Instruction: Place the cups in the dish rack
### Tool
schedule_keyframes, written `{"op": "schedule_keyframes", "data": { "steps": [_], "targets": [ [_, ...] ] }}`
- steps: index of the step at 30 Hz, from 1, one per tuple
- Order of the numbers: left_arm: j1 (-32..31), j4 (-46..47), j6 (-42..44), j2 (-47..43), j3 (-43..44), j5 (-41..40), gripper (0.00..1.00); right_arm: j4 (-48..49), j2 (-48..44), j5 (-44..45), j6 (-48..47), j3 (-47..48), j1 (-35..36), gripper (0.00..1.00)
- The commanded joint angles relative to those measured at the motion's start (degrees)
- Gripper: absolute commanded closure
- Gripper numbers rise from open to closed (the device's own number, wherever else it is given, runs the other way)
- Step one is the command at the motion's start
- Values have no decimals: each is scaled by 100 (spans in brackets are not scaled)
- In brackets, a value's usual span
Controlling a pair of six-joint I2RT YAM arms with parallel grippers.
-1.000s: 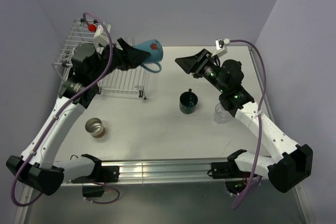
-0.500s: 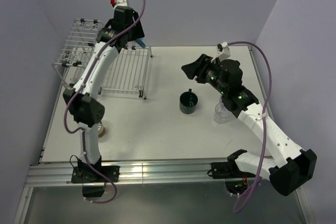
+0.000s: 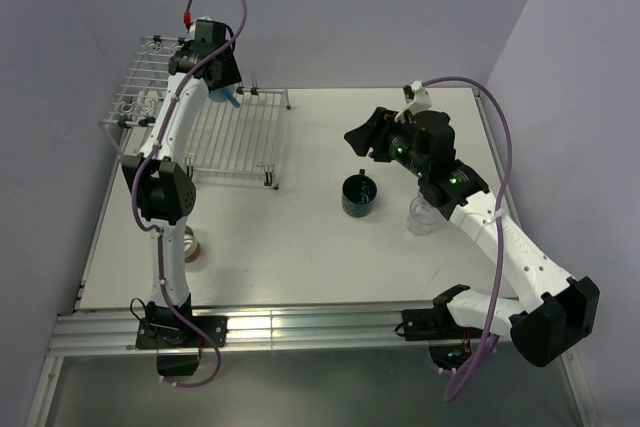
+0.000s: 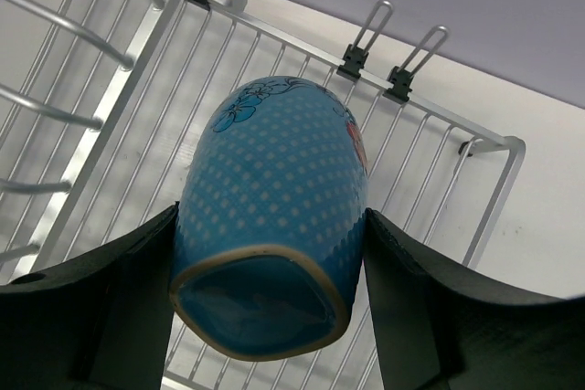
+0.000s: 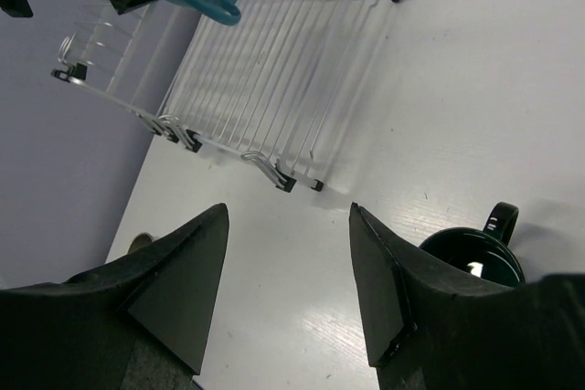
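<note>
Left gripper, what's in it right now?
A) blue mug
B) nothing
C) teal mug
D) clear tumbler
A: the left wrist view shows the blue mug clamped between the left gripper's fingers above the rack. The teal mug stands free, far from that gripper.

The dish rack (image 3: 235,142) sits at the far left of the tabletop (image 3: 300,257), its basket part left of its flat grid. The left hand (image 4: 270,262) holds a first mug (image 4: 274,171) above the grid's far edge, beside the basket. A second mug (image 3: 359,195) stands mid-tabletop, with a tumbler (image 3: 422,215) just right of it. The right hand (image 3: 362,134) hovers behind that mug. A cup (image 3: 194,249) stands front left, before the rack.
</note>
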Motion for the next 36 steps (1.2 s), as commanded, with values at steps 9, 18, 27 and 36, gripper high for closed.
{"op": "schedule_keyframes", "data": {
  "steps": [9, 18, 27, 36],
  "targets": [
    [102, 407, 149, 398, 243, -208, 100, 86, 200, -220, -156, 282, -14, 38],
    [234, 495, 263, 714, 436, -103, 100, 104, 314, -246, -138, 282, 56, 38],
    [313, 627, 316, 828, 287, -58, 100, 130, 464, -203, -112, 369, 179, 38],
    [348, 671, 298, 995, 304, -102, 95, 165, 569, -159, -129, 352, 223, 38]
  ]
}}
